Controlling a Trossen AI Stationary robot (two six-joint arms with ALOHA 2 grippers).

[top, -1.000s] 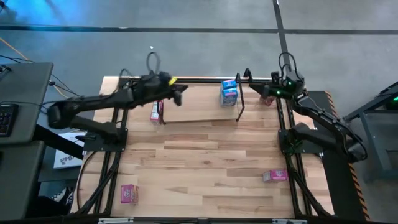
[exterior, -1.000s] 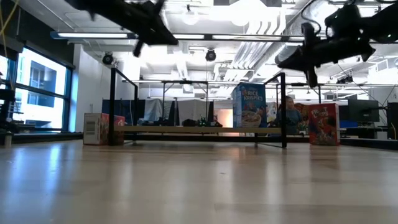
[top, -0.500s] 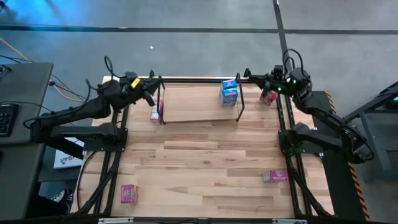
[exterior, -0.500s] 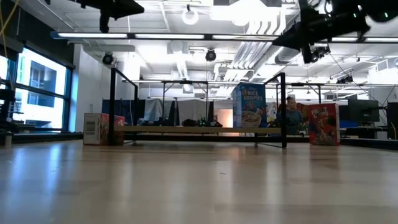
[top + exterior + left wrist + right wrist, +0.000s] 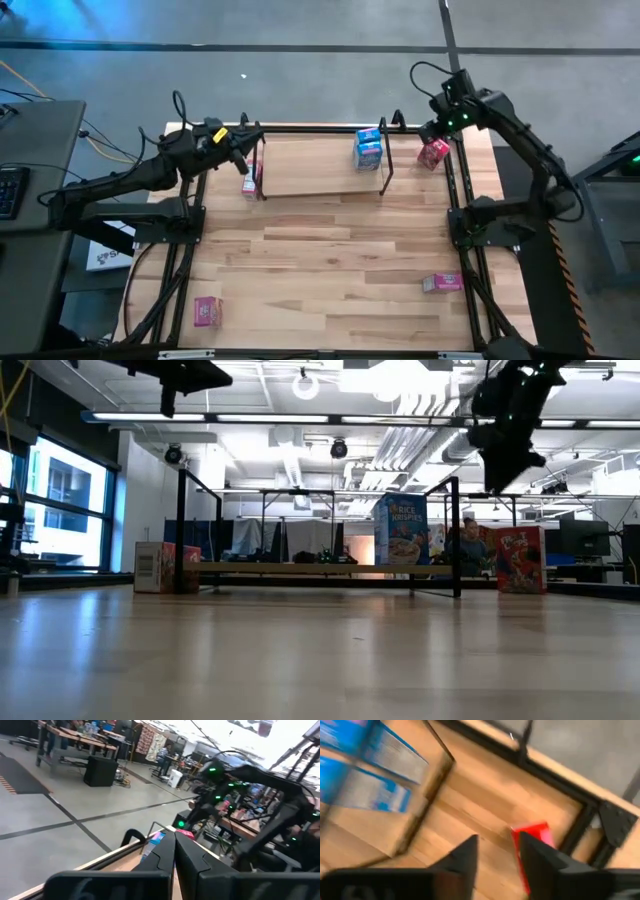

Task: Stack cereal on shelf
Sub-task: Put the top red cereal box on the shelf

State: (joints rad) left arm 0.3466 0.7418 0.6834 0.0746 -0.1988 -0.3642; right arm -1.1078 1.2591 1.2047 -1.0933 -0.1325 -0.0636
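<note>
- Two blue cereal boxes are standing on the shelf [image 5: 320, 175], a low wire rack at the table's far edge; they are the only boxes clearly shelved.
- A pink box [image 5: 250, 180] is sitting at the shelf's left end, beside the wire frame; whether it is on the board is unclear.
- Another pink box [image 5: 433, 153] is sitting on the table just right of the shelf.
- Two more pink boxes are waiting near the front: one front left [image 5: 207, 312], one front right [image 5: 441, 283].
- The right gripper [image 5: 437, 128] is hovering above the box right of the shelf, fingers slightly apart, holding nothing.
- The left gripper [image 5: 238, 148] is hanging by the shelf's left end, fingers pressed together, empty.
- Most stacking seems undone.
</note>
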